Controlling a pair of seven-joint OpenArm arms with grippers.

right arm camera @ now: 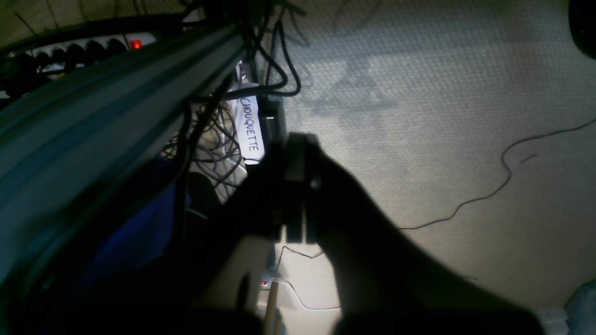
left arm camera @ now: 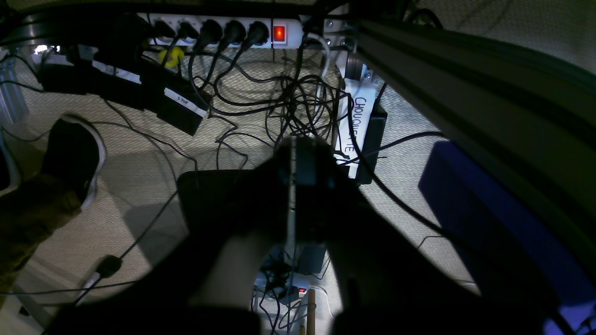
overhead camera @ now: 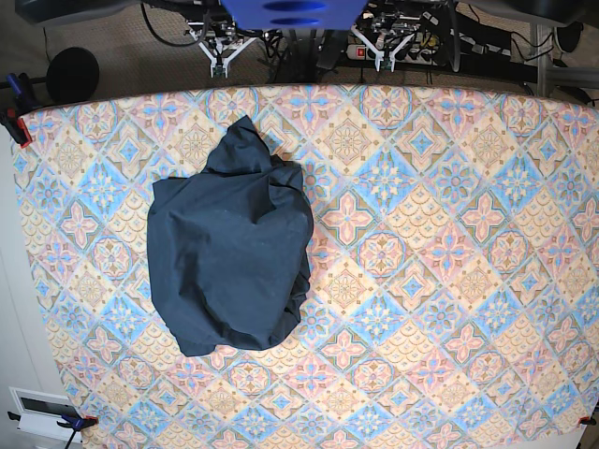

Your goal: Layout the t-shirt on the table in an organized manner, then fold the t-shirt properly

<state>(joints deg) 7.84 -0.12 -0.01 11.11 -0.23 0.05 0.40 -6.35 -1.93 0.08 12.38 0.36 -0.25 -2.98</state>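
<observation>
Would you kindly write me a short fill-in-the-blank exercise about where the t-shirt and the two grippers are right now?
1. The t-shirt lies in a crumpled ____ on the table.
2. In the base view it sits on the ____ half of the table.
3. The left gripper and right gripper are both ____ and hold nothing.
4. Both grippers hang beyond the table's ____ edge, touching no cloth.

Missing words: heap; left; shut; far

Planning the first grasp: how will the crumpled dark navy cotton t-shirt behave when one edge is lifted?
The dark navy cotton t-shirt is probably floppy: it lies bunched with soft folds. It likely drapes and unfurls rather than lifting whole. It may drag on the patterned tablecloth-covered table.
</observation>
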